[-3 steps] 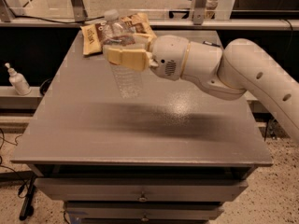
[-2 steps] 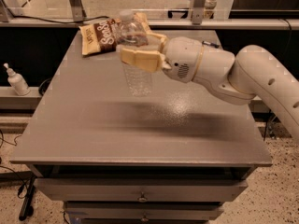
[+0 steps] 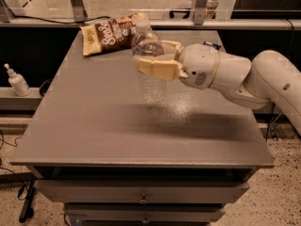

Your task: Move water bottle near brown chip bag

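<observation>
The clear ribbed water bottle (image 3: 149, 65) stands upright in my gripper (image 3: 153, 59), held above the grey table (image 3: 94, 126). The tan fingers (image 3: 157, 69) close around the bottle's upper body, below its white cap. The brown chip bag (image 3: 113, 34), dark brown with white lettering and tan edges, lies flat at the table's back left, just behind and left of the bottle. The white arm reaches in from the right.
A small white pump bottle (image 3: 16, 79) stands on a ledge left of the table. A small dark packet (image 3: 211, 44) peeks out behind the arm at the back right. Metal frame posts (image 3: 77, 1) stand behind the table. Drawers sit under the front edge.
The gripper has carried the bottle to the right, and the chip bag shows more fully to the bottle's left.
</observation>
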`<state>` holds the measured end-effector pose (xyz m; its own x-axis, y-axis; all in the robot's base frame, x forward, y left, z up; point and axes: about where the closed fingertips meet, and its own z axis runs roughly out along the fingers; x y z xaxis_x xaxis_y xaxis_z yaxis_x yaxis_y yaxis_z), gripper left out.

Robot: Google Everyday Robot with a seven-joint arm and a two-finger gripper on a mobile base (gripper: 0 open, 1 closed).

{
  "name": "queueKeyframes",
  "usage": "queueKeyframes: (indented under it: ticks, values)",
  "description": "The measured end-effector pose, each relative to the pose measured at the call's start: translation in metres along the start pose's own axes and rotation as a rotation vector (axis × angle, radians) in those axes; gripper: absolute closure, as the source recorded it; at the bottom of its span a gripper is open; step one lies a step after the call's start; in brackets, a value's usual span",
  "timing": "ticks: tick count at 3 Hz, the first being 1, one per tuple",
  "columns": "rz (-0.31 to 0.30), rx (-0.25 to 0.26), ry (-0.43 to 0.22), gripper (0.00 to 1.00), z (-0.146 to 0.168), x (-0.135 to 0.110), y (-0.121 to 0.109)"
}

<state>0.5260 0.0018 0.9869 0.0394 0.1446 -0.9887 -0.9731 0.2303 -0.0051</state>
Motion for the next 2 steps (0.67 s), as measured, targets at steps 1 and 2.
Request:
queueKeyframes:
  ticks: [1,2]
  values:
    - [0.013,0.003,-0.019,1.00,-0.011,0.014,0.006]
    - [0.024,0.007,-0.040,1.00,-0.018,0.026,0.012]
